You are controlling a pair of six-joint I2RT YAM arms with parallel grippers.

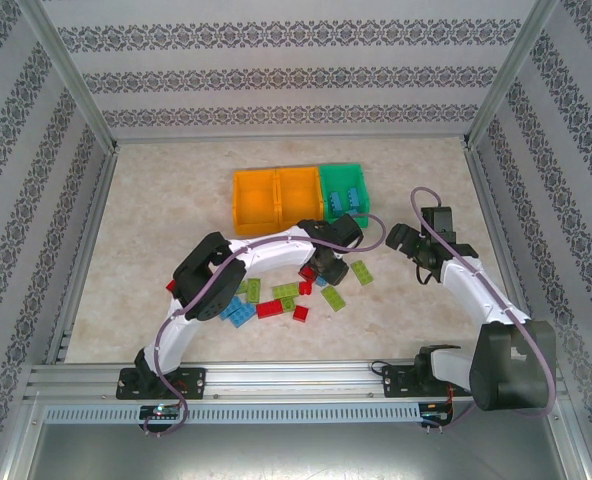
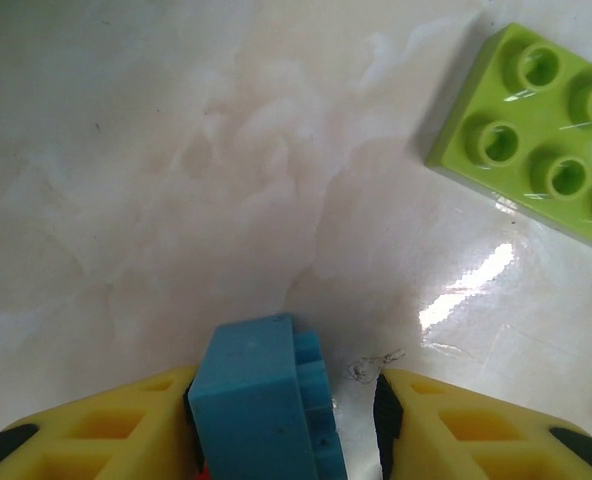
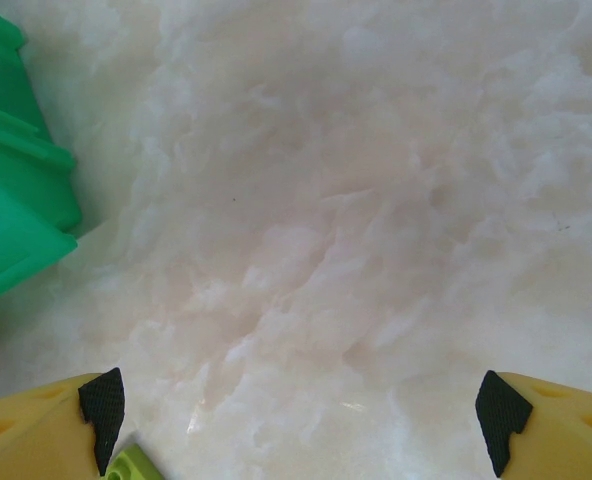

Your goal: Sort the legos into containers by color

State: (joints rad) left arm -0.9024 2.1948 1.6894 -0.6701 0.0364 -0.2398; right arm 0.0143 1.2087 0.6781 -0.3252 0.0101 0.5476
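Lego [image 2: 258, 395] (blue) within parted left gripper [image 2: 286, 408]

The legos [image 1: 269, 309] lie scattered before the containers [image 1: 256, 205], a few seemingly inside the rightmost.

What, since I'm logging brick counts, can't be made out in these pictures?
Top view: the left arm covers part of the brick pile.
Top view: blue bricks in the green bin are too small to count.
Left wrist: the bottom edge cuts the blue brick, so its grip is unclear.
Right wrist: a light green brick is a sliver at the bottom edge.
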